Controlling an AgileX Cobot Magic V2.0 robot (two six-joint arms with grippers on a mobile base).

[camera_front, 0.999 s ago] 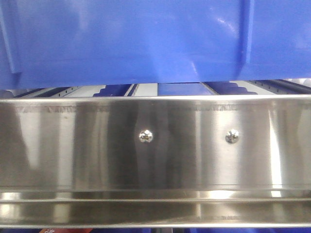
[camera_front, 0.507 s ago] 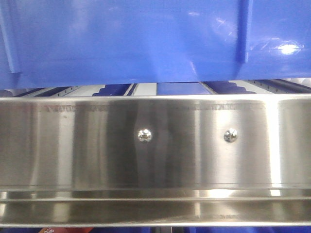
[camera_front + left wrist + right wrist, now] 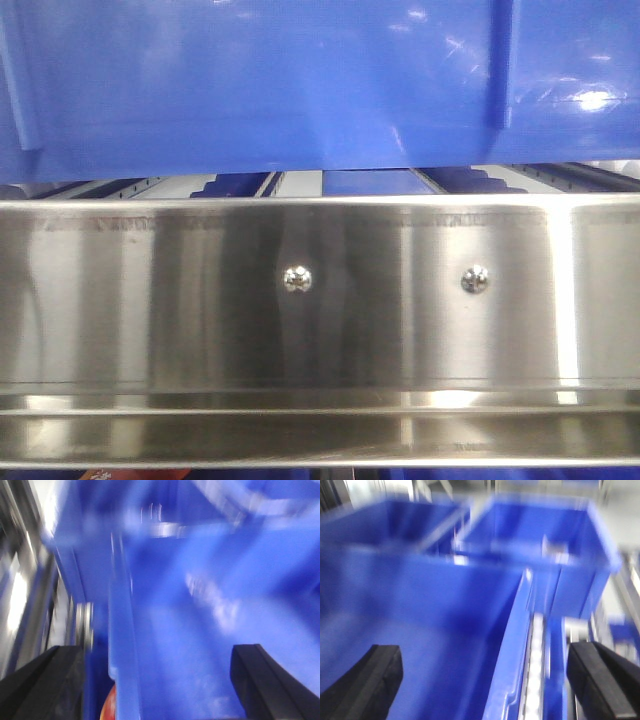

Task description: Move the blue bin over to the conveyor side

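The blue bin (image 3: 280,80) fills the top of the front view and sits on the steel roller rack (image 3: 320,300). In the blurred left wrist view, my left gripper (image 3: 157,680) is open, with the bin's left wall and rim (image 3: 122,650) standing between its black fingers (image 3: 47,680). In the blurred right wrist view, my right gripper (image 3: 485,685) is open and straddles the bin's right rim (image 3: 517,650), with one finger (image 3: 365,680) over the bin's inside. The conveyor is out of view.
The rack's shiny front plate carries two screws (image 3: 297,279), and rollers (image 3: 440,180) show under the bin. A second blue crate (image 3: 545,535) stands behind the bin. Something red (image 3: 110,705) shows low beside the bin's left wall. A roller strip (image 3: 535,655) runs along the right rim.
The bin's vertical rib has shifted slightly left in the front view, and a new bright glint shows on its right wall. The rack looks almost unmoved.
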